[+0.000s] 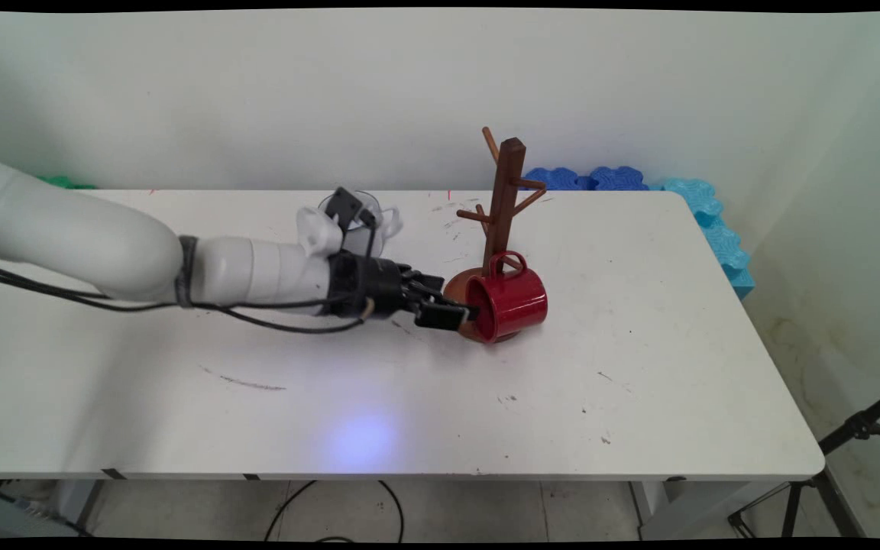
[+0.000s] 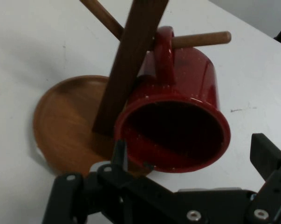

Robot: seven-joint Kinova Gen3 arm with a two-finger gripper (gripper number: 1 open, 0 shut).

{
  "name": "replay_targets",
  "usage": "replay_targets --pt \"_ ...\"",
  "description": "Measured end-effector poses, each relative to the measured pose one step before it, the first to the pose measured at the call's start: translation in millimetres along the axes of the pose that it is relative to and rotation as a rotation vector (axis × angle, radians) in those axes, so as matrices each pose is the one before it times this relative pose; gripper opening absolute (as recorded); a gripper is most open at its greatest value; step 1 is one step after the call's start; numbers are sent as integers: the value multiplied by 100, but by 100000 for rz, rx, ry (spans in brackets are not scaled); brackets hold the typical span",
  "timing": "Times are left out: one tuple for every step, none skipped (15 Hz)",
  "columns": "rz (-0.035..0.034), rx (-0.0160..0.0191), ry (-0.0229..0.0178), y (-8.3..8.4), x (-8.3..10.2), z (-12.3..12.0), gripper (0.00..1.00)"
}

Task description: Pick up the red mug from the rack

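Main view high over table point(image 1: 638, 397), hand view close, both sharing mug point(image 1: 512, 299).

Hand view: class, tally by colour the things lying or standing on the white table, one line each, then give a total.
Red: 1, the mug
Brown: 1, the wooden mug stand
Total: 2
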Motion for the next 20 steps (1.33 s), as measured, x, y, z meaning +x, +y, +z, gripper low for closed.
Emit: replay_targets --pt "-916 -225 763 333 -410 517 100" --pt "-808 -208 626 303 -429 476 100" --pt "-612 -127 665 221 -323 412 100" --pt "-377 -118 376 136 -205 275 100" --pt "-469 -236 573 198 -298 393 100" --pt "-500 -213 686 208 -335 444 100" --pt "-419 -209 680 200 -300 432 100" --pt "-372 -215 534 162 -249 412 100" --pt "-369 -254 655 185 -252 486 100" --pt "-361 -259 673 175 -224 481 100" --pt "-283 -219 655 142 -158 422 100" --pt "-164 -151 415 92 -98 260 100" --pt "-210 -208 629 128 -125 383 100" --pt "-196 -204 726 129 -131 417 100" --pt "-150 -186 637 118 -134 380 100" --pt "-75 -149 570 87 -82 312 100" --pt "-4 -143 610 84 -87 346 100" --pt "21 -68 586 62 -72 316 100" --pt "34 -4 476 31 -57 256 100" --pt "28 -6 301 17 -32 161 100"
